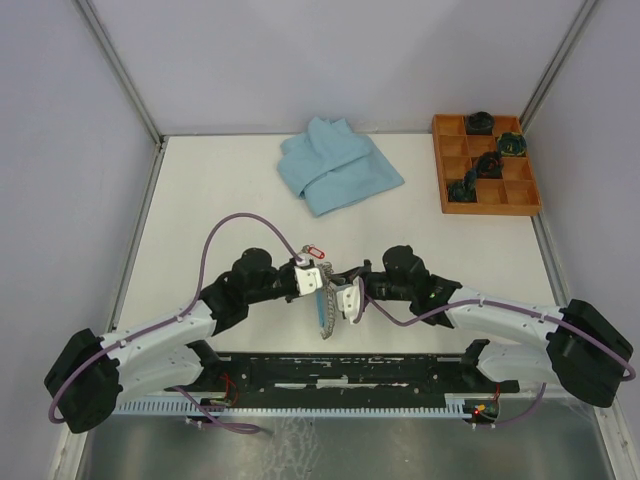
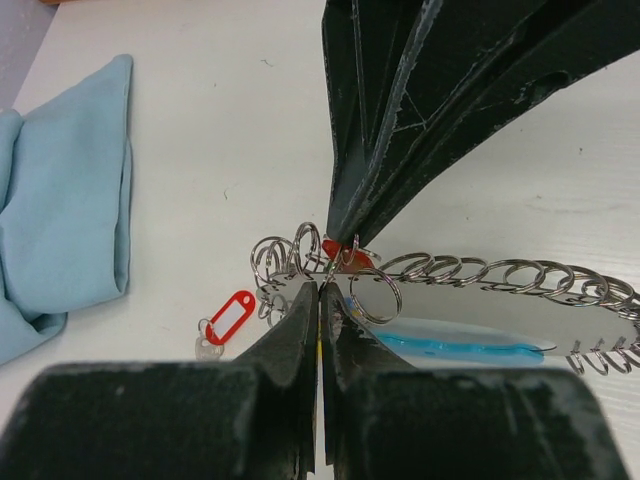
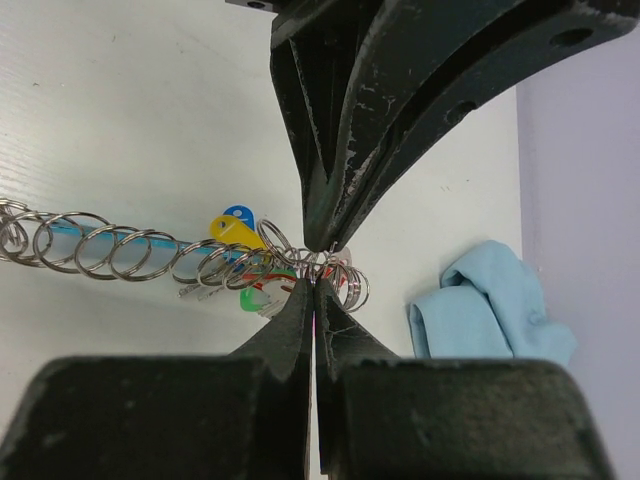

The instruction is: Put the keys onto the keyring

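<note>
Top: left gripper (image 1: 312, 283) and right gripper (image 1: 350, 297) meet tip to tip mid-table (image 1: 220, 190), both pinched shut on the keyring (image 1: 323, 312) between them. Red-tag key (image 1: 313, 248) lies loose just behind the left gripper. Cloth (image 1: 335, 165) and tray (image 1: 520, 195) sit at the far side.

Left wrist: left gripper (image 2: 318, 288) is closed on the coil at the keyring's (image 2: 480, 272) left end, and the right gripper (image 2: 343, 238) nips the same spot from above. Red-tag key (image 2: 228, 318) lies just left of the tips, off the ring.

Right wrist: right gripper (image 3: 314, 283) is closed on the coil end. Tagged keys (image 3: 235, 232) in yellow, blue and green hang on the ring just left of the tips.
</note>
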You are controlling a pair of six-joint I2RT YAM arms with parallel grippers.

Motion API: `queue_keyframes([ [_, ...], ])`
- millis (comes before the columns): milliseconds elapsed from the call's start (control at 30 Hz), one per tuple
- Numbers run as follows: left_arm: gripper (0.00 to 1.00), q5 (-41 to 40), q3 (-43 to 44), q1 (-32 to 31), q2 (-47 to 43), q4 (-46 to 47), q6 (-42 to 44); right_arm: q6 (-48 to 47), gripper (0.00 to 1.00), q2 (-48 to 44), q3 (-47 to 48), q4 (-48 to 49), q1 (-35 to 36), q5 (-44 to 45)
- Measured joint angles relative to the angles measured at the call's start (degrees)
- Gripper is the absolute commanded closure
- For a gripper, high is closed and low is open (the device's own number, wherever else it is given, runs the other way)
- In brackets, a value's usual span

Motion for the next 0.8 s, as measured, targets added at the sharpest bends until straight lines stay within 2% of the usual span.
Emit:
queue_keyframes([
  [400, 0.97, -0.3, 3.9, -0.1, 0.2, -6.5, -4.3, -2.3, 0.99, -0.7, -0.7, 0.5, 0.7, 1.8],
  [800, 0.97, -1.5, 5.1, -0.1, 0.3, -7.1, -11.7, -3.8, 0.99, -0.9, -2.4, 3.8, 1.0, 4.2],
])
